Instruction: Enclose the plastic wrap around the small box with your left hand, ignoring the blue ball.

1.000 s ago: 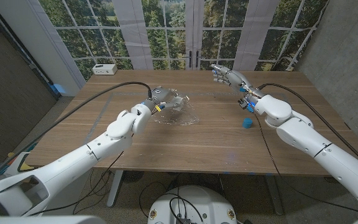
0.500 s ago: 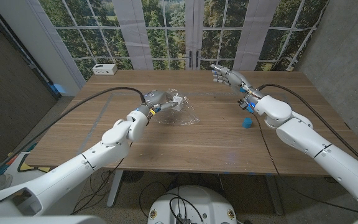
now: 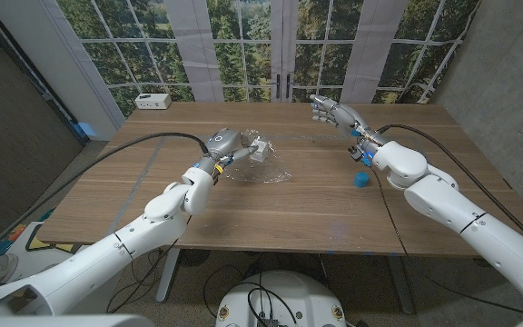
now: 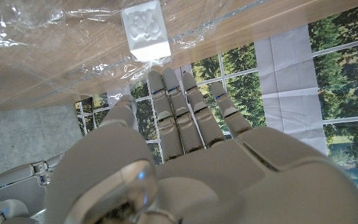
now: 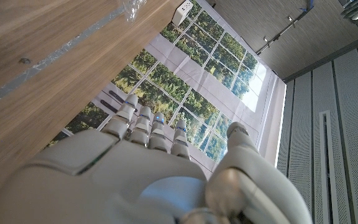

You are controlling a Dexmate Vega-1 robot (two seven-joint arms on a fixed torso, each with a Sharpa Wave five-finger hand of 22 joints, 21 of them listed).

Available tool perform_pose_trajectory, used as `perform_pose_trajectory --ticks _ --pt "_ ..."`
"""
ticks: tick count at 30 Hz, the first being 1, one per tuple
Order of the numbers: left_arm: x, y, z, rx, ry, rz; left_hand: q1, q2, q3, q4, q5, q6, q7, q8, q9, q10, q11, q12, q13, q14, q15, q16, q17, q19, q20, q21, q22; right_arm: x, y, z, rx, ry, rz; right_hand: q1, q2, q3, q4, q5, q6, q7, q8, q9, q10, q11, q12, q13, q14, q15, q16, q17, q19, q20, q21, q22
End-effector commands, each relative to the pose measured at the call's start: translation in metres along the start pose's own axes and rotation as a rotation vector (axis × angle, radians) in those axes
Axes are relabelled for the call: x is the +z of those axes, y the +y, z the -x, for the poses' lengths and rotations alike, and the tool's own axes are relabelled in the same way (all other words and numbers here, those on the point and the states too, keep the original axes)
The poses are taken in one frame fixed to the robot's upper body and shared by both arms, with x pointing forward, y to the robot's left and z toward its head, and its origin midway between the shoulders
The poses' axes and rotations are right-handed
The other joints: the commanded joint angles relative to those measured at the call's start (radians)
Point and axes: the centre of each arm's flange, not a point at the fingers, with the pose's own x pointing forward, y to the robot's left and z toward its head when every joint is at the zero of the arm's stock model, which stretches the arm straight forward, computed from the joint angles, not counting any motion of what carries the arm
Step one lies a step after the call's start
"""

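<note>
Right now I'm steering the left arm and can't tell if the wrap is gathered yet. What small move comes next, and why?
Probably draw the left hand back to the left, away from the small box. The box sits on the plastic wrap just past the straight fingertips, and the wrap lies loose and spread around it. The blue ball is far off by the right arm.

Bare wooden table (image 3: 316,204) lies open between the two arms, wide enough for a hand to pass. The blue ball (image 3: 361,180) sits just beside the right forearm, well apart from the plastic wrap (image 3: 266,171); a white device (image 3: 153,101) occupies the far left corner
</note>
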Motion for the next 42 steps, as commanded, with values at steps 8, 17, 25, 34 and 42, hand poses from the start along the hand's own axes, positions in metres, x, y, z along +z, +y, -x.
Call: perform_pose_trajectory --ticks 8,17,25,34,42 --pt "-0.006 0.011 0.005 -0.188 0.11 -0.338 0.12 -0.041 0.026 -0.019 -0.002 -0.174 -0.055 -0.087 -0.026 -0.267 -0.002 -0.116 -0.001 -0.198 -0.023 -0.062 0.004 -0.017 0.001 0.002 0.003 0.013 0.013 -0.009 0.056 -0.063 0.025 -0.001 0.001 0.005 0.005 0.003 0.003 0.0 -0.001 0.002 0.008 0.001 0.003 0.001 0.008 0.001 0.003 0.001 0.006 -0.002 0.009 0.003" --pt "-0.014 0.017 0.006 -0.319 0.116 -0.399 0.133 -0.077 0.002 -0.012 -0.019 -0.162 -0.08 -0.097 -0.037 -0.319 -0.011 -0.157 -0.016 -0.282 -0.007 -0.078 -0.021 -0.064 0.008 -0.016 0.0 0.012 0.017 -0.007 0.04 -0.061 0.01 0.0 0.001 0.006 0.006 0.003 0.004 -0.004 0.0 0.002 0.008 -0.002 0.003 0.001 0.005 -0.005 0.002 0.001 0.004 -0.006 0.008 0.003" --pt "-0.019 0.02 0.007 -0.346 0.141 -0.441 0.136 -0.096 -0.011 -0.009 -0.027 -0.132 -0.087 -0.091 -0.04 -0.33 -0.015 -0.169 -0.024 -0.314 0.001 -0.081 -0.035 -0.081 0.015 -0.024 -0.002 0.01 0.022 -0.006 0.042 -0.065 0.001 0.001 0.001 0.006 0.007 0.003 0.004 -0.006 -0.001 0.002 0.008 -0.004 0.003 0.001 0.004 -0.006 0.002 0.002 0.002 -0.01 0.007 0.003" --pt "-0.026 0.021 0.008 -0.425 0.16 -0.472 0.117 -0.112 -0.029 0.003 -0.03 -0.134 -0.086 -0.097 -0.043 -0.336 -0.018 -0.177 -0.028 -0.332 0.01 -0.08 -0.042 -0.089 0.015 -0.029 -0.004 0.008 0.024 -0.005 0.038 -0.057 -0.001 -0.001 0.0 0.005 0.009 0.002 0.004 -0.006 -0.001 0.002 0.008 -0.005 0.003 0.001 0.005 -0.006 0.002 0.002 0.002 -0.01 0.007 0.003" --pt "-0.033 0.02 0.009 -0.458 0.199 -0.516 0.091 -0.126 -0.05 0.016 -0.029 -0.15 -0.088 -0.109 -0.045 -0.358 -0.017 -0.191 -0.033 -0.355 0.018 -0.08 -0.048 -0.098 0.015 -0.035 -0.006 0.008 0.023 -0.005 0.033 -0.059 0.001 -0.001 -0.001 0.005 0.01 0.002 0.005 -0.007 0.0 0.002 0.008 -0.006 0.003 0.001 0.005 -0.006 0.003 0.003 0.002 -0.01 0.007 0.003"
